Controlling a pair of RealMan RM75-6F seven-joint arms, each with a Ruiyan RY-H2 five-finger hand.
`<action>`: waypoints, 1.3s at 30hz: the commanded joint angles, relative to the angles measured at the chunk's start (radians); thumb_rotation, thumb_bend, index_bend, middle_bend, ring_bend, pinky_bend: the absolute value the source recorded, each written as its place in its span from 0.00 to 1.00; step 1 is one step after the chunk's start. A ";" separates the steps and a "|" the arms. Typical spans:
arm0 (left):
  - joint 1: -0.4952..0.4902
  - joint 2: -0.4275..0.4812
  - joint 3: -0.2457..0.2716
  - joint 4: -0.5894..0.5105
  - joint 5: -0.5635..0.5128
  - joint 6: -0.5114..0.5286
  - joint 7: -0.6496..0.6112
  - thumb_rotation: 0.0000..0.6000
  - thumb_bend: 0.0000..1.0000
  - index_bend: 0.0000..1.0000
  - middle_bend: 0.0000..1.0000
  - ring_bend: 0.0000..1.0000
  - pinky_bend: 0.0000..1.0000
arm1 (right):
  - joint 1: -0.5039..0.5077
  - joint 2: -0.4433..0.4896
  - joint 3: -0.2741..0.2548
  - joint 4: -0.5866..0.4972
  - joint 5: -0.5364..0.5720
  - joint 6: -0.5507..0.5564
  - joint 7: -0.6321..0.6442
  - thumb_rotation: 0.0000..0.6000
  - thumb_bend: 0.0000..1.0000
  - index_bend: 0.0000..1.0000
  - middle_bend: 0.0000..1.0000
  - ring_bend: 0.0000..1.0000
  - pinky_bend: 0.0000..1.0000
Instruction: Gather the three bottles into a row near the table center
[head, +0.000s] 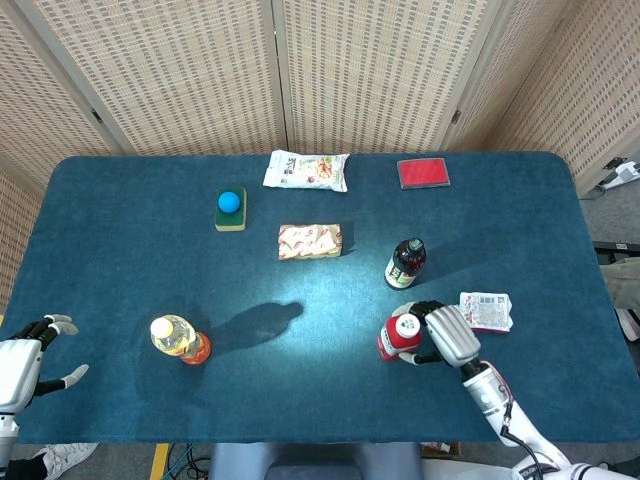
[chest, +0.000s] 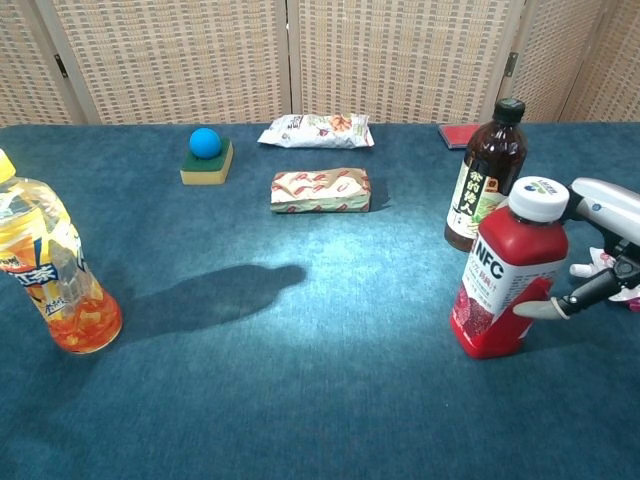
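My left hand (head: 22, 365) rested with fingers spread and holding nothing at the near left edge. The yellow bottle (head: 177, 338) stood near left; the dark bottle (head: 405, 262) right of centre. My right hand (head: 440, 335) wrapped the red bottle (head: 400, 338), just nearer.

We see our right hand (head: 447, 336) with a pale silver-grey shell, black finger segments and light tips, on a white wrist with a thin cable along it. Our left hand (head: 22, 356) shows the same grey shell, dark segments and pale tips.
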 joint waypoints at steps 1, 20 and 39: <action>-0.001 0.000 0.000 0.000 0.001 -0.001 0.000 1.00 0.06 0.41 0.32 0.34 0.54 | 0.002 -0.009 0.004 0.005 0.003 0.008 0.007 1.00 0.07 0.49 0.55 0.47 0.49; 0.000 0.013 -0.009 0.004 -0.011 0.002 -0.016 1.00 0.06 0.41 0.32 0.34 0.54 | 0.108 -0.009 0.096 -0.096 0.038 -0.040 -0.075 1.00 0.09 0.51 0.57 0.49 0.50; 0.009 0.031 -0.029 0.017 -0.038 0.019 -0.057 1.00 0.06 0.41 0.32 0.34 0.54 | 0.255 -0.117 0.213 -0.008 0.183 -0.179 -0.118 1.00 0.11 0.51 0.57 0.49 0.50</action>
